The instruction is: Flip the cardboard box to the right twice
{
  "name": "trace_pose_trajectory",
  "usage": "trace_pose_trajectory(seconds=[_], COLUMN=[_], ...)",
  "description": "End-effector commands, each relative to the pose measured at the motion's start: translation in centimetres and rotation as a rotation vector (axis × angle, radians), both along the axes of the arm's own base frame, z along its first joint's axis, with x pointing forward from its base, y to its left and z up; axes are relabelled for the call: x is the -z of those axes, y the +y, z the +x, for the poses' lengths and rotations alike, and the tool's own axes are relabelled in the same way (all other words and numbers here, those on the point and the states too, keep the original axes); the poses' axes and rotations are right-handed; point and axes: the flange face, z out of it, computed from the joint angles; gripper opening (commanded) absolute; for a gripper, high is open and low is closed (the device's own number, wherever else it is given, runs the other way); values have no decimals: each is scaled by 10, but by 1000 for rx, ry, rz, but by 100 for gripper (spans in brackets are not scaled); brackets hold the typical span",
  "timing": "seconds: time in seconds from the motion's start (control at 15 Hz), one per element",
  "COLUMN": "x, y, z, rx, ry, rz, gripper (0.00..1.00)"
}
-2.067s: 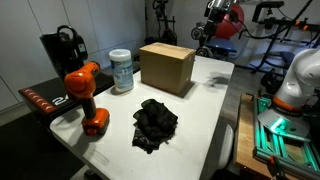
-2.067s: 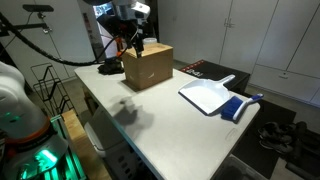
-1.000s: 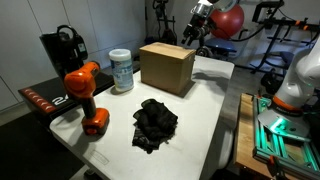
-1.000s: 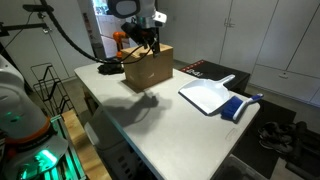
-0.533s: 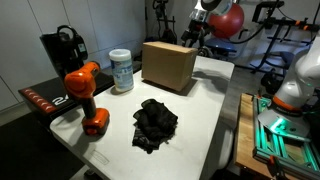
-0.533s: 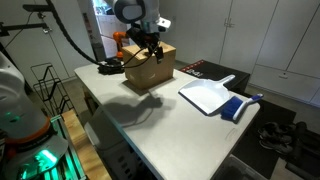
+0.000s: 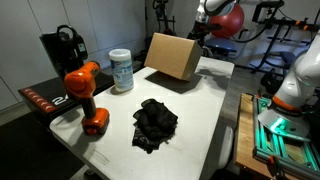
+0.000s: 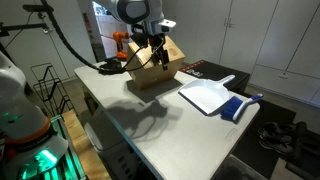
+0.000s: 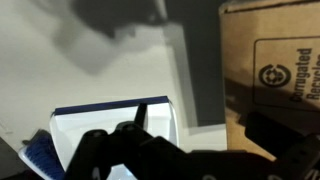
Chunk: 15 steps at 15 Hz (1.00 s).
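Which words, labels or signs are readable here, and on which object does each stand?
"Corrugated", printed sideways beside a round arrow symbol, on the cardboard box in the wrist view; the line next to it is cut off.
Label on the white canister: too small to read.

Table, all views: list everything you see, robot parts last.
cardboard box: 1, brown, far part of the table, tipped up on one edge
canister: 1, white with a blue label, beside the box
drill: 1, orange and black, near the table edge
cloth: 1, black, crumpled, mid-table
appliance: 1, black, behind the drill
dustpan: 1, white, on the table, apart from the box
brush: 1, blue, at the dustpan
table: 1, white
gripper: 1, black, at the box's top; open or shut unclear
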Motion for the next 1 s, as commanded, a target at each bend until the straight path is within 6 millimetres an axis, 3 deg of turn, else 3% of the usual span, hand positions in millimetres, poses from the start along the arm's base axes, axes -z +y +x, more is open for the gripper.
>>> trace_pose_trajectory(seconds=[0.0,0.47,0.93], x=[11,29,17], y=[-8,-9,6], z=[-19,-53,-80], rx=[28,43,38], ry=[17,43,57], rz=[24,76,109], gripper=[100,100,100])
